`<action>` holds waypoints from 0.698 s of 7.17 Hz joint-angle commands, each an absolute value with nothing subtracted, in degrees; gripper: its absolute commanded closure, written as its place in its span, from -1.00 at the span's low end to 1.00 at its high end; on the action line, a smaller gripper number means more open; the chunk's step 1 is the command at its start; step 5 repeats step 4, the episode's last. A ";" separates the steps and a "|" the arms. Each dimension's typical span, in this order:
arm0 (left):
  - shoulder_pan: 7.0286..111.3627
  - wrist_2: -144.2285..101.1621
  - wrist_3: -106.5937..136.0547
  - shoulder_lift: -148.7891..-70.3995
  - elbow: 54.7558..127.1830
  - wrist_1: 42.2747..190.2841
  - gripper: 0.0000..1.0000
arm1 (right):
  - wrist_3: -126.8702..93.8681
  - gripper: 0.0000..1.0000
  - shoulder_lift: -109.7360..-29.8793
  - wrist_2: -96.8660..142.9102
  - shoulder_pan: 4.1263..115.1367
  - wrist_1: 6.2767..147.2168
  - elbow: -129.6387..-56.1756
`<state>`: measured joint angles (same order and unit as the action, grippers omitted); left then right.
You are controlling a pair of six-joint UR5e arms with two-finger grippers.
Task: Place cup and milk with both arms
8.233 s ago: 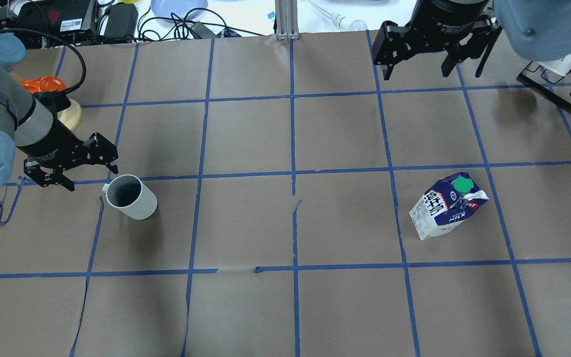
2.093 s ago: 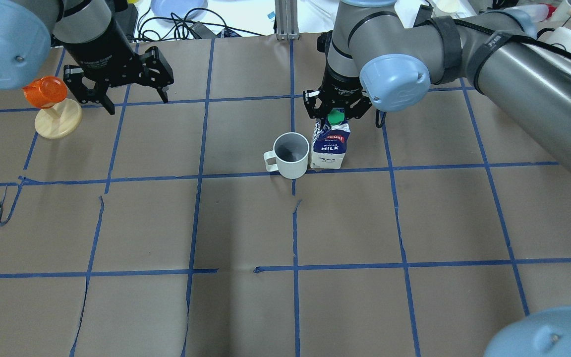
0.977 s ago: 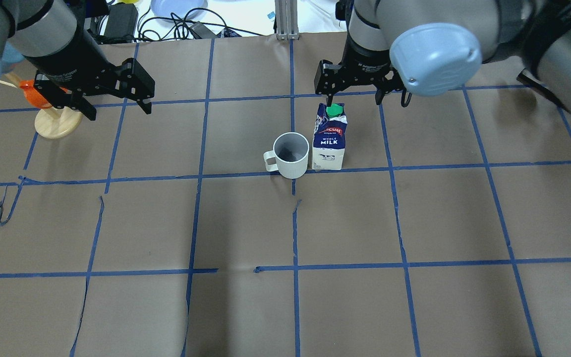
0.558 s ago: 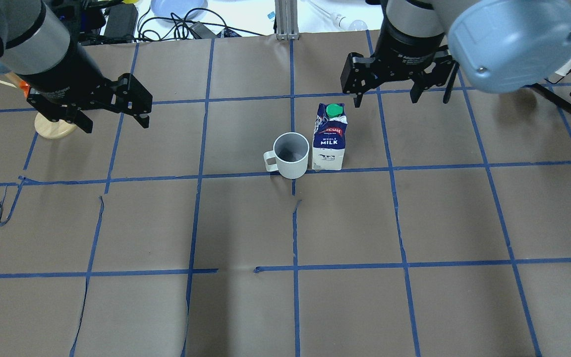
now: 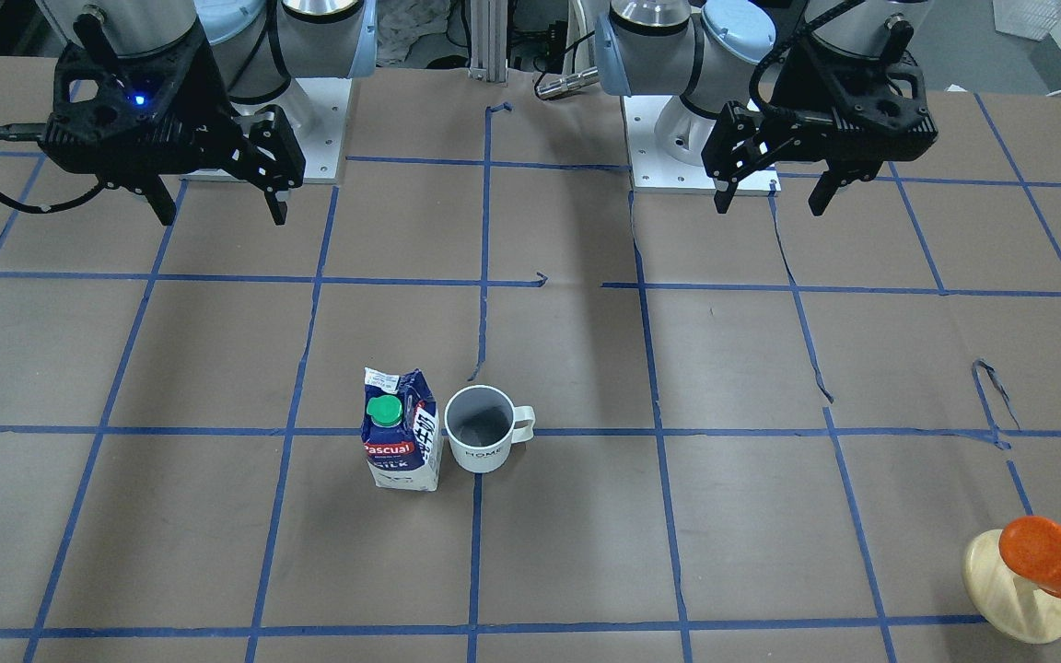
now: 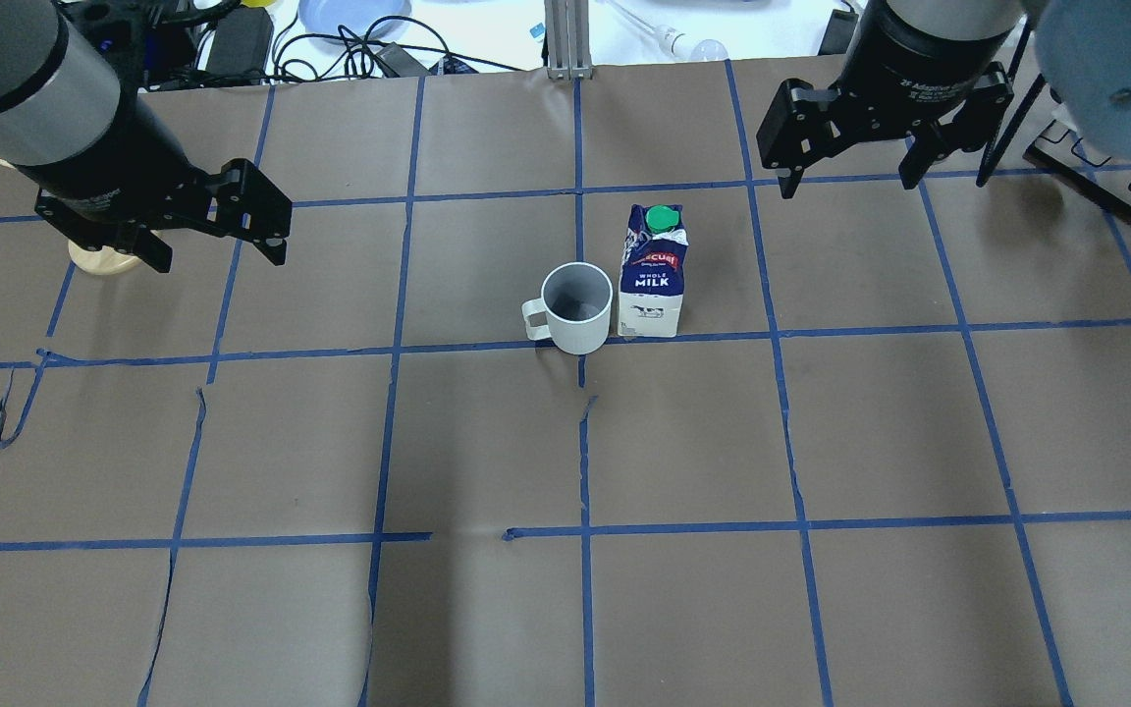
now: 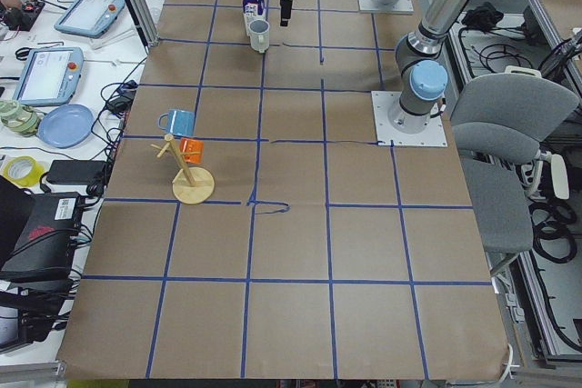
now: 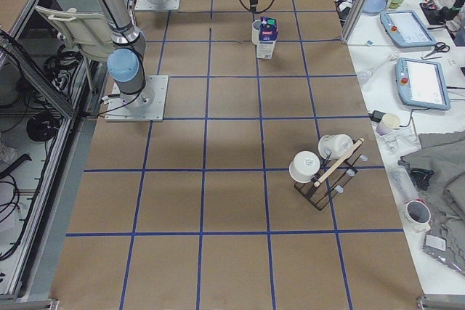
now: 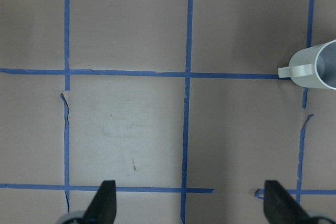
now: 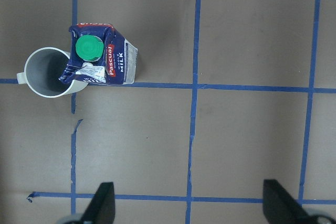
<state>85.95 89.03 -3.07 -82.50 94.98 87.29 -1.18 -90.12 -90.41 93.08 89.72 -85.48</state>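
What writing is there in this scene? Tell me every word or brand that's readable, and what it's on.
"WHOLE MILK": white letters on the blue front of the milk carton.
"Pascual": red label on that carton, by its green cap.
"HOME": small black letters on the white mug.
Too blurred to read: the carton's fine print; white lettering above the right gripper.
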 commanded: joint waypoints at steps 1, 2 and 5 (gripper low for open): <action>84.64 88.59 -4.66 -82.53 94.92 87.10 -1.00 | -1.14 -1.00 -90.00 -90.53 92.73 89.74 -85.34; 84.73 88.68 -4.57 -82.62 95.01 87.19 -1.00 | -1.14 -1.00 -89.91 -90.53 92.90 89.74 -85.08; 84.46 88.42 -4.57 -82.79 95.01 87.19 -1.00 | -1.23 -1.00 -89.82 -90.61 92.90 89.82 -85.17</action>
